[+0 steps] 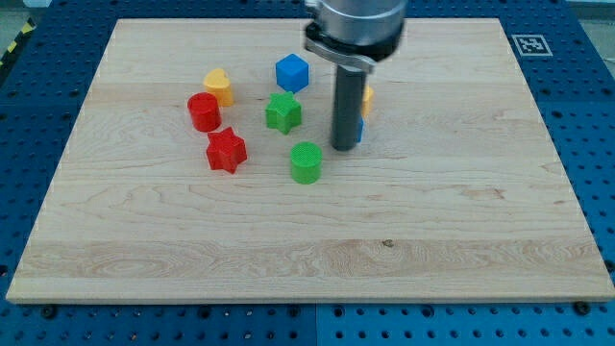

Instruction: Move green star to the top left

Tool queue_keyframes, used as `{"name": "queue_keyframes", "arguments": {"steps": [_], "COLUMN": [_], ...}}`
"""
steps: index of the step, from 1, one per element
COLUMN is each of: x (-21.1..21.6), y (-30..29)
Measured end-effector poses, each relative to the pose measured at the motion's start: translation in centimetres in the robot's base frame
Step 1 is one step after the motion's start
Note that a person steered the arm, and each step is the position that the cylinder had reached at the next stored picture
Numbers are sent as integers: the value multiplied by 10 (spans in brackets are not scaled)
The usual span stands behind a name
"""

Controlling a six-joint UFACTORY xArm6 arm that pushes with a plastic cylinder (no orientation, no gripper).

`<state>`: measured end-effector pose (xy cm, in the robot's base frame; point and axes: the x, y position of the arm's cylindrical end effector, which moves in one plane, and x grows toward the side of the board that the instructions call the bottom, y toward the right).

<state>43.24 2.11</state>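
The green star (282, 111) lies on the wooden board a little above the board's middle. My tip (343, 147) rests on the board to the star's right and slightly below it, a short gap away, not touching it. The rod rises from there to the arm at the view's top. A green cylinder (306, 161) stands below the star, left of my tip.
A blue cube (291, 72) sits just above the star. A yellow heart (219, 86), a red cylinder (204, 111) and a red star (226, 150) lie to its left. A yellow block (367, 99) and a blue block (358, 131) are partly hidden behind the rod.
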Motion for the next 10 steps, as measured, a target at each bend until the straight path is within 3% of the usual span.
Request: {"name": "queue_keyframes", "arguments": {"steps": [2, 7, 9, 10], "x": [-26, -177, -213, -217], "y": [-75, -101, -151, -134]}}
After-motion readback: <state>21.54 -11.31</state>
